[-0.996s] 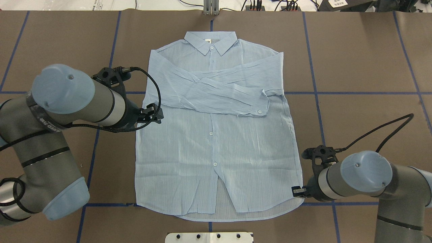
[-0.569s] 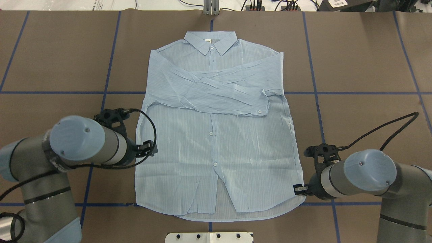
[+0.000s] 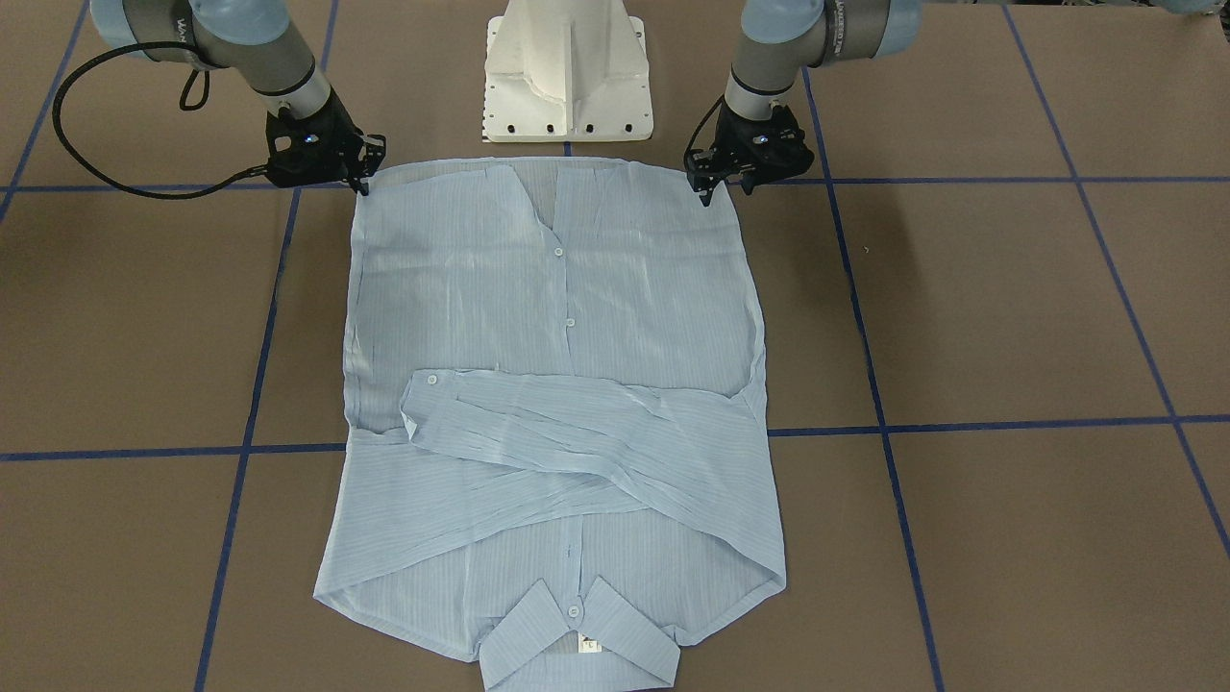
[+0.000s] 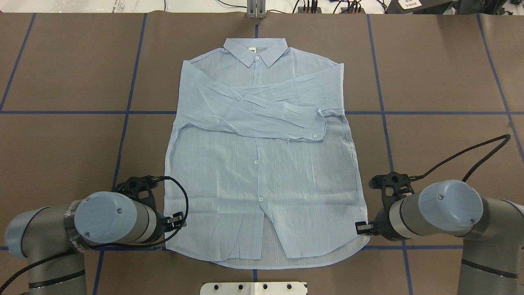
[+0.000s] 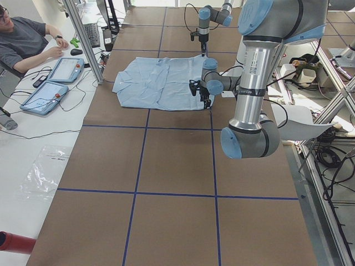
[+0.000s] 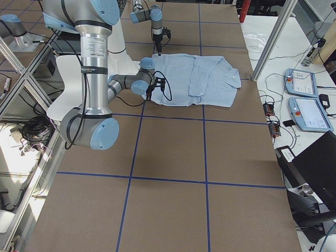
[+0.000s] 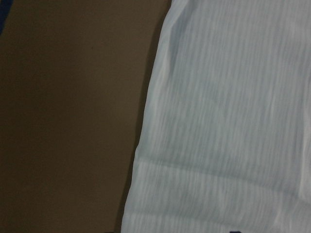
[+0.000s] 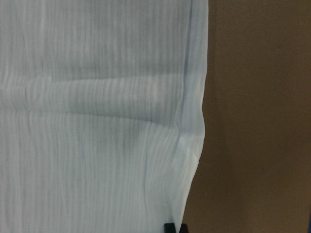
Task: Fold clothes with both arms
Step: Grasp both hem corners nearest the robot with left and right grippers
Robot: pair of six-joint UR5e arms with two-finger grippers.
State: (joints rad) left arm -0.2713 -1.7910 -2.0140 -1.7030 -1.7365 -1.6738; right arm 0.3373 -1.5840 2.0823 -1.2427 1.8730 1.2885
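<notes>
Front cam shows me L gripper (image 3: 721,185), R gripper (image 3: 363,175) at shirt (image 3: 557,317) hem corners, half hidden overhead; finger gap: can't tell. L moved hemward since.

Brown table (image 4: 442,73) gridded with blue tape lines (image 4: 450,112); along the table's far edge a white desk (image 5: 28,149) carries two tablets (image 5: 47,95), an aluminium post (image 5: 83,41) rising between

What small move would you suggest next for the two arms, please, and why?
Probably close the left one on the hem: the left tool and right tool sit at the bottom corners of the shirt, sleeves already crossed over the chest, so lifting the hem toward the collar seems next.
</notes>
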